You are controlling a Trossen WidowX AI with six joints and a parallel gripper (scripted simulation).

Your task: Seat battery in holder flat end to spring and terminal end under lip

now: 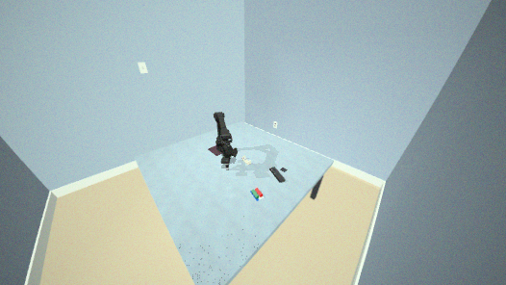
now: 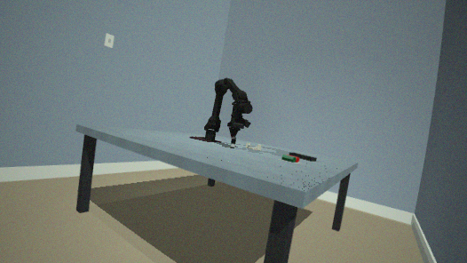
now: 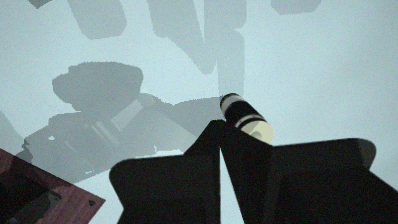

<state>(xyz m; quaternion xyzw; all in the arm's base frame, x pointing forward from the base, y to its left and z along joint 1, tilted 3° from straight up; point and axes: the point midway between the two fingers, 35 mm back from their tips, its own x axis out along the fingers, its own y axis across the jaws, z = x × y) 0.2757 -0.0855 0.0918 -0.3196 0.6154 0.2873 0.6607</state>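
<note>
The battery (image 3: pixel 246 118) is a small black cylinder with white bands and a pale end. It rests on the table just beyond and to the right of my fingertips, its near part hidden behind the right finger. It is a tiny speck under the gripper in the top and exterior views (image 1: pixel 224 167) (image 2: pixel 233 145). My gripper (image 3: pixel 216 125) (image 1: pixel 224 161) (image 2: pixel 233 139) points down close to the table top, with its two fingers closed against each other and nothing between them. The cream battery holder (image 1: pixel 246 161) (image 2: pixel 256 148) sits on the table a little to the right of the gripper, out of the wrist view.
The arm's maroon base plate (image 3: pixel 55 202) (image 1: pixel 214 151) (image 2: pixel 199 139) lies behind the gripper. A red, green and blue block (image 1: pixel 257 194) (image 2: pixel 290 158) and a black bar (image 1: pixel 277 174) (image 2: pixel 303 156) lie farther right on the grey table (image 2: pixel 249 171).
</note>
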